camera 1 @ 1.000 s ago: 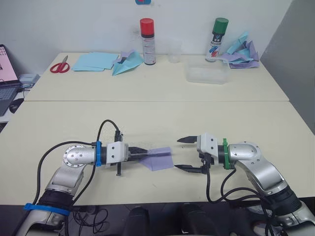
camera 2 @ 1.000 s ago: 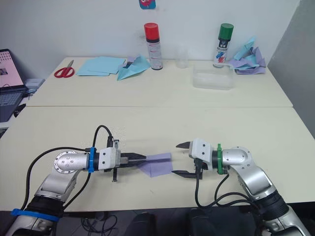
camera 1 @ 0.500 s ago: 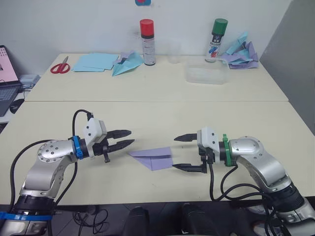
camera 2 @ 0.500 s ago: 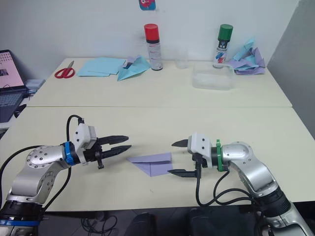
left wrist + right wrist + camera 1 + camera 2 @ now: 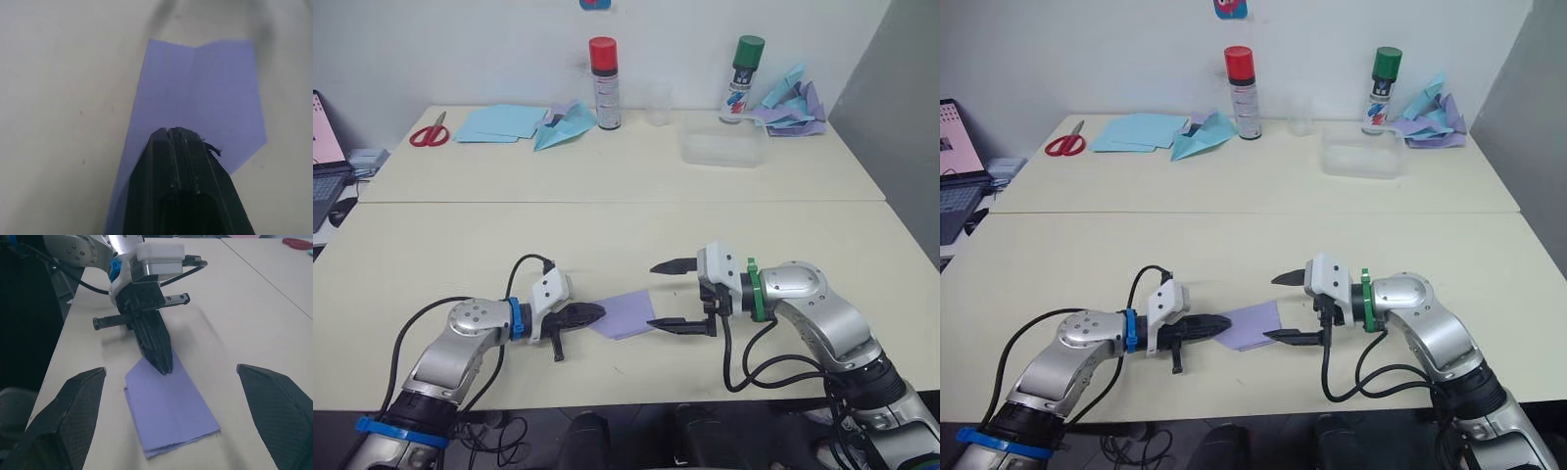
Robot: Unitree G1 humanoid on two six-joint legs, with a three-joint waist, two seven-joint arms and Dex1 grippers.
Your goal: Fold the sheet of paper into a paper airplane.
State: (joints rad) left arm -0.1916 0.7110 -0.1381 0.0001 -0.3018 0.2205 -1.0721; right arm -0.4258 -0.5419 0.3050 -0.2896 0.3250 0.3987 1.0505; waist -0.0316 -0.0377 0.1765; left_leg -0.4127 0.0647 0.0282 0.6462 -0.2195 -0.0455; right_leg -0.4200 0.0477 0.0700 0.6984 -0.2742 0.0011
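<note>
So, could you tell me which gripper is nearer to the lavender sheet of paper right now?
Left. The left gripper is shut, with its tips on the sheet of paper at its left end. The right gripper is open beside the sheet's right edge, not touching it.

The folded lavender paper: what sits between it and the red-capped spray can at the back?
Only bare cream tabletop lies between the folded lavender paper and the red-capped spray can, as the left eye view shows.

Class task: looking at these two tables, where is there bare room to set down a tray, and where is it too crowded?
Bare: the near table from the seam to both grippers, and the far table's front strip before the clear tub. Crowded: the far edge, from scissors and light blue sheets to spray cans and plane heap.
</note>
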